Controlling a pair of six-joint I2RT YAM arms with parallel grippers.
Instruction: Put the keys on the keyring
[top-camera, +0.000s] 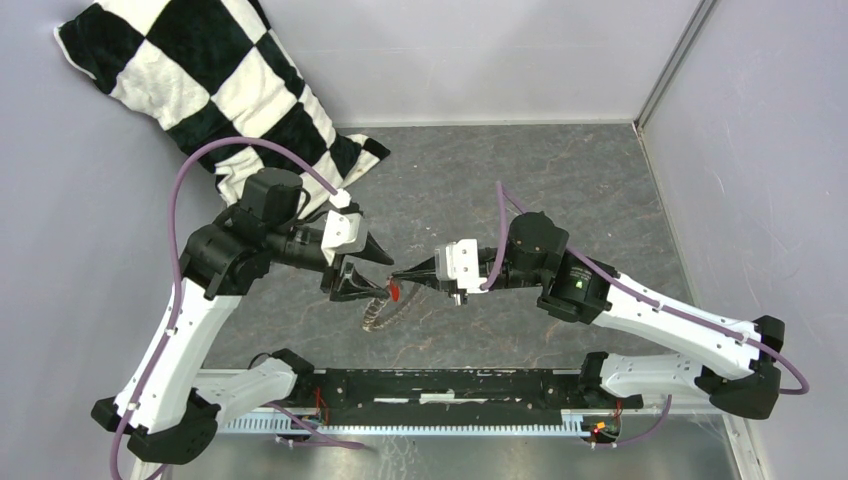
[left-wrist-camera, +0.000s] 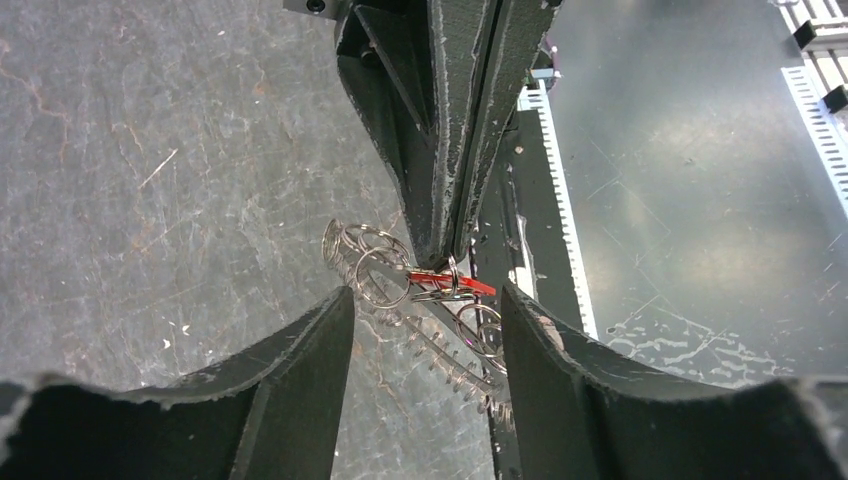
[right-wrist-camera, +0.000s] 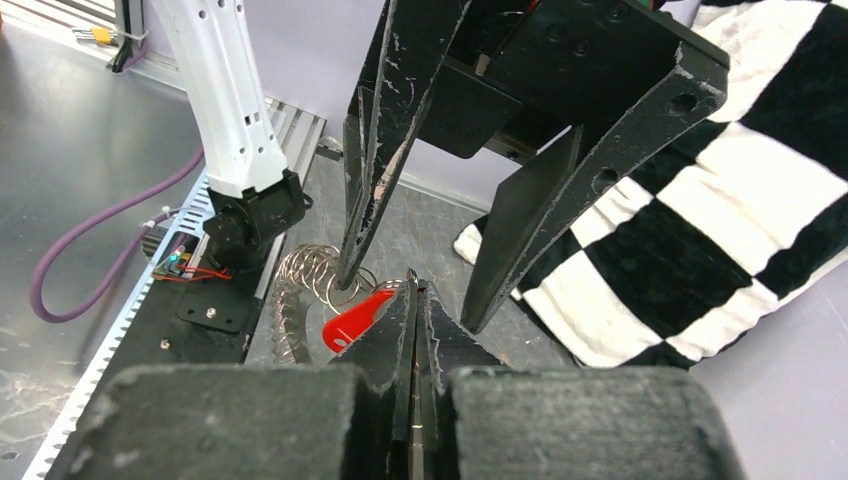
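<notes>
Both arms reach inward, tips meeting high over the table (top-camera: 560, 180). The right gripper (right-wrist-camera: 415, 288) is clamped on the red key (right-wrist-camera: 355, 318). The left gripper (left-wrist-camera: 428, 298) gapes astride the coiled keyring (left-wrist-camera: 372, 268), perhaps touching it.

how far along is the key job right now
Done: the red key is at the keyring, lying against its wire loops. In hand: the right gripper is shut at the key, apparently pinching it, while the open left gripper straddles the ring. Left: I can't see the key hooked onto the ring, so threading and letting go remain.
</notes>
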